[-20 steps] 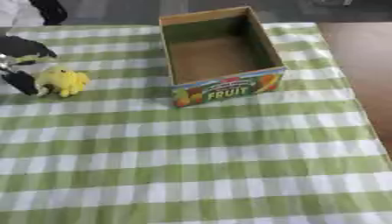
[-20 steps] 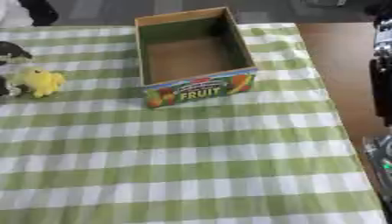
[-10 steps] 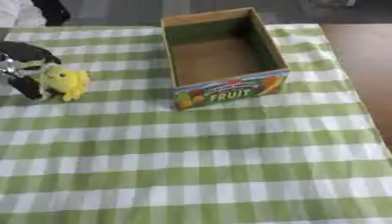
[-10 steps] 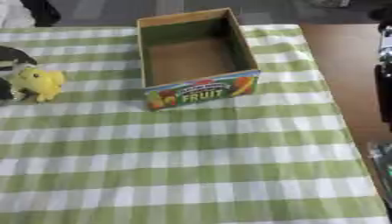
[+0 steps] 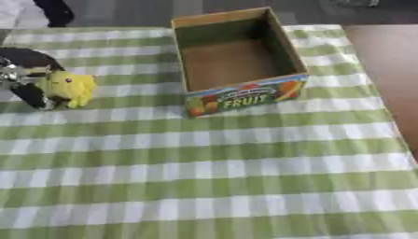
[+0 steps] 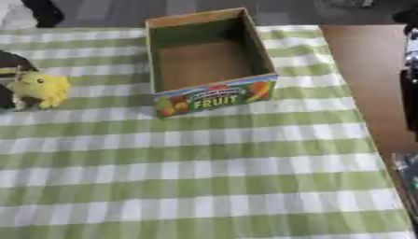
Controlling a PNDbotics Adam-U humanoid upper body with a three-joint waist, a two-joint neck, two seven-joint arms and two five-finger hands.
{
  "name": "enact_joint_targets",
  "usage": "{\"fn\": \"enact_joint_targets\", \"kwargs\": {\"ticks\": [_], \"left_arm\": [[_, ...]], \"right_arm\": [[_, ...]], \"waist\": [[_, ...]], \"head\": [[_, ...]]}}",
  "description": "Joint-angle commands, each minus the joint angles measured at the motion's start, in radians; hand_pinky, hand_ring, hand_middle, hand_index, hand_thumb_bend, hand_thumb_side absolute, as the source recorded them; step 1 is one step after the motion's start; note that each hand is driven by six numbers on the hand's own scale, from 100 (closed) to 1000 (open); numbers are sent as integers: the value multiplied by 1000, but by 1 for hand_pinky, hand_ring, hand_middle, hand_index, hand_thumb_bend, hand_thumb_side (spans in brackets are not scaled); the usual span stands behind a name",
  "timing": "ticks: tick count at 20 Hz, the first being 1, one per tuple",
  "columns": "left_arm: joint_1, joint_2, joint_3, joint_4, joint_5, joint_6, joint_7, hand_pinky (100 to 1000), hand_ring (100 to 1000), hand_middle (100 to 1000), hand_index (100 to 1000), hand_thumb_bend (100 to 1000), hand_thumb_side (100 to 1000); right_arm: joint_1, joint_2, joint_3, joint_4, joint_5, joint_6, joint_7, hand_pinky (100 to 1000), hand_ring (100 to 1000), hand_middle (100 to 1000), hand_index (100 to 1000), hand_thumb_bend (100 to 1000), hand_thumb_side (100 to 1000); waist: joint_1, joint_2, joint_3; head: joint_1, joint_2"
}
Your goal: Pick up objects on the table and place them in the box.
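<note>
A yellow plush toy (image 5: pixel 69 87) lies at the left edge of the green-and-white checked tablecloth. My left hand (image 5: pixel 24 77), black with silver parts, comes in from the left, and its fingers curl round the toy's left side, above and below it. The open cardboard box (image 5: pixel 245 95) with a "FRUIT" label stands to the right of the toy at the far middle of the table, and nothing shows inside it. At the right edge of the right eye view a dark part of my right arm (image 6: pixel 409 93) shows beyond the table.
The brown table edge (image 6: pixel 367 70) runs bare along the right of the cloth. A dark shape (image 5: pixel 55 10) stands past the far left corner. The cloth in front of the box carries nothing.
My left hand and the yellow toy stay in nearly the same place. The whole picture has shifted slightly.
</note>
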Motion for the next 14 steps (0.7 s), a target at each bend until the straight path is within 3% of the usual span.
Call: {"fn": "enact_joint_targets", "kwargs": {"ticks": [1, 7, 11, 14], "left_arm": [[-17, 28, 10, -19, 30, -6, 17, 834, 862, 798, 867, 251, 403], [-16, 30, 6, -22, 36, 4, 52, 789, 795, 671, 763, 192, 397], [-17, 32, 6, -24, 23, 14, 76, 760, 773, 631, 710, 100, 367], [-18, 33, 8, -25, 18, 25, 98, 733, 734, 566, 640, 100, 348]], "right_arm": [[-3, -20, -10, -19, -2, 5, -5, 794, 859, 626, 862, 100, 938], [-2, -19, -10, -19, -4, 8, -8, 796, 860, 625, 863, 100, 940], [-1, -18, -10, -19, -5, 8, -7, 796, 860, 625, 864, 100, 942], [0, -17, -11, -19, -7, 7, -7, 797, 860, 624, 865, 100, 941]], "waist": [[1, -24, 2], [-1, -23, 2], [-1, -24, 3], [-1, -27, 3]], "head": [[0, -3], [1, -3], [0, -2], [-2, 0]]}}
